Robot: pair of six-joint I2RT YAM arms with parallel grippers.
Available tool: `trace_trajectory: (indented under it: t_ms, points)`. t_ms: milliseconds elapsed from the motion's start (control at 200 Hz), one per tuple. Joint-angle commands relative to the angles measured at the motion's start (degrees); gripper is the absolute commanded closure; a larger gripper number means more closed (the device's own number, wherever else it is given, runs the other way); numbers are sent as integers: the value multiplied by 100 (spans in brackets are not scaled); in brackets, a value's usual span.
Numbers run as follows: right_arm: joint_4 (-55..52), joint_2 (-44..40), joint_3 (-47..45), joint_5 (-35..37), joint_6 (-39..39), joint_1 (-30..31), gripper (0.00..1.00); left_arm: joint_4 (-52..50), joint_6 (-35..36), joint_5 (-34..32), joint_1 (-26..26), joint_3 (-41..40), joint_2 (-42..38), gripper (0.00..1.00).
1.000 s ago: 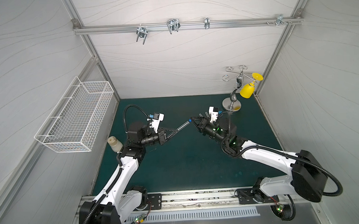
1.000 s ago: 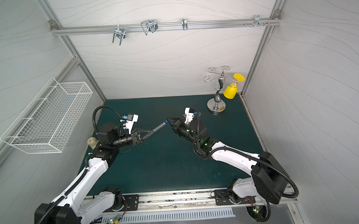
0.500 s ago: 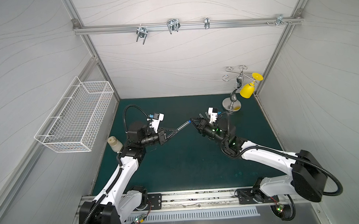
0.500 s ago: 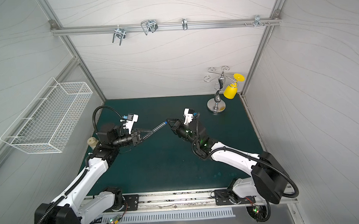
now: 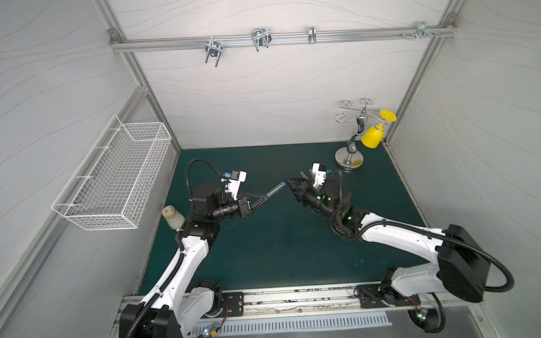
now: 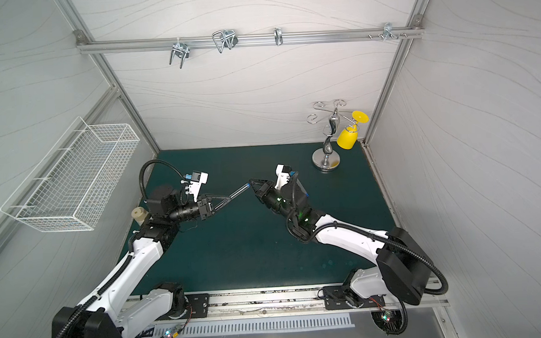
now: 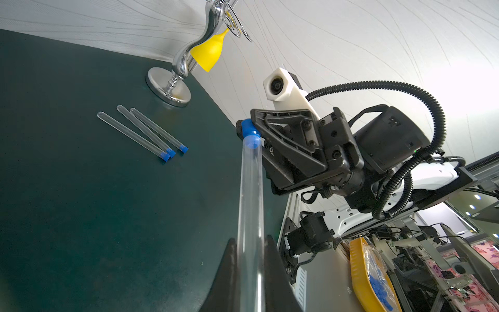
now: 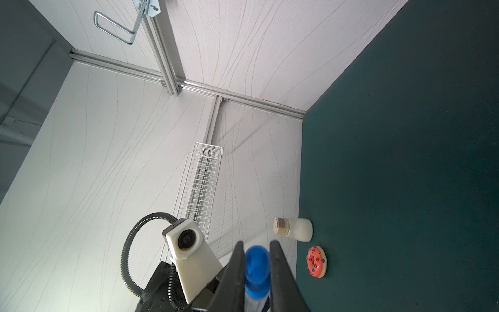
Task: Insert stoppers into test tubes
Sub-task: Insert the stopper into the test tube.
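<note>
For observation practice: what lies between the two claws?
Both top views show a clear test tube in the left claw, its blue stopper in the right claw.

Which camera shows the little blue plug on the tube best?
The left wrist view: the blue stopper is sharp there, sitting at the mouth of the clear test tube. The right wrist view shows it big but blurry between the fingers. In both top views it is only a tiny blue speck.

No legible text, label, brand, number or sign on anything visible.
</note>
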Motion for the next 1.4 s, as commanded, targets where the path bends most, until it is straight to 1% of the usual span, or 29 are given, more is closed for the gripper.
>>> trace_trajectory:
  t_ms: [0,620,1115,1391]
  points:
    - [-45,69,173,-62,-76,271,92,300,-103,-144,-23,75,0,100]
    - [-151,151,243,29,-250,611,93,325,-206,-244,-29,87,7,100]
    - [-26,479,445,64,-87,909,93,301,-205,-362,-30,77,27,100]
    - [-234,325,356,370,-25,949,93,287,-147,-346,-16,77,42,100]
